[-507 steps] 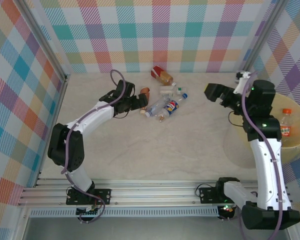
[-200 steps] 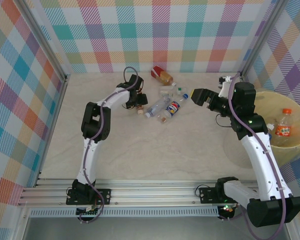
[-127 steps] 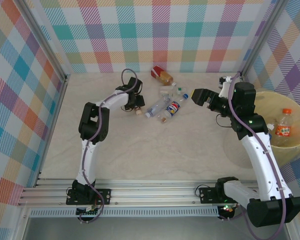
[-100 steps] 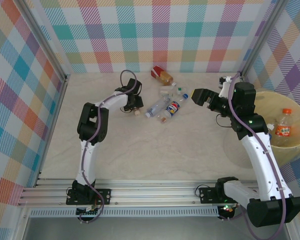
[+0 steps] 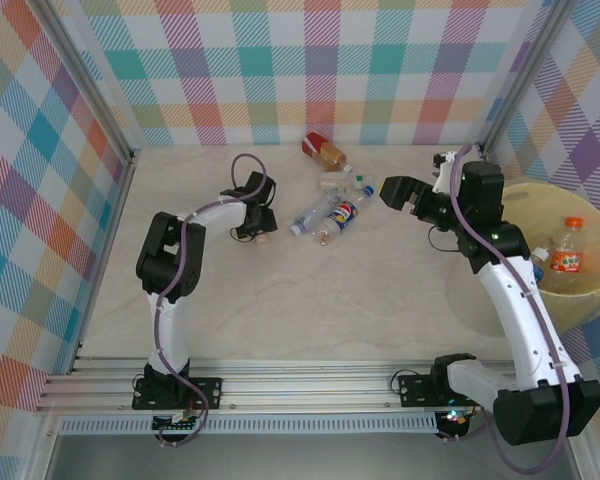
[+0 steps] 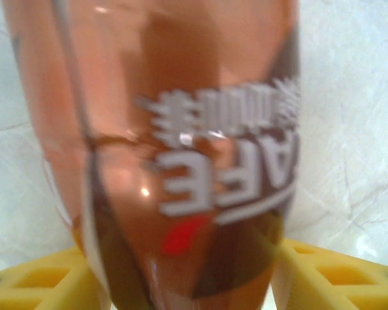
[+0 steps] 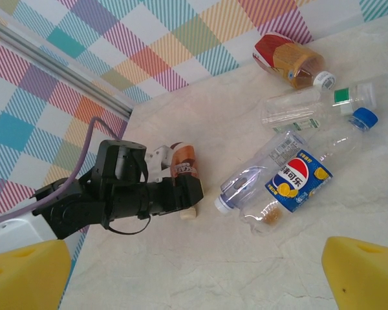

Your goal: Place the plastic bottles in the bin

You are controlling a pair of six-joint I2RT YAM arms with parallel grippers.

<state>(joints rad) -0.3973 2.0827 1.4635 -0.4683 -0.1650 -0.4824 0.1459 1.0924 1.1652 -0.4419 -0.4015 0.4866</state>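
— Where does the overhead view sit?
— High above and behind the arm bases (image 5: 175, 388). It looks down and forward over the whole tabletop (image 5: 310, 290) to the far checked wall (image 5: 330, 70).
— And the left wrist camera?
— Right up against a brown bottle (image 6: 181, 161). It looks out between its own yellow fingers (image 6: 39, 284), so near that the label blurs.
— The right wrist one?
— Farther back, facing left across the tabletop. With the overhead view it shares the bottle cluster (image 7: 291, 161) and the left claw (image 7: 184, 184).
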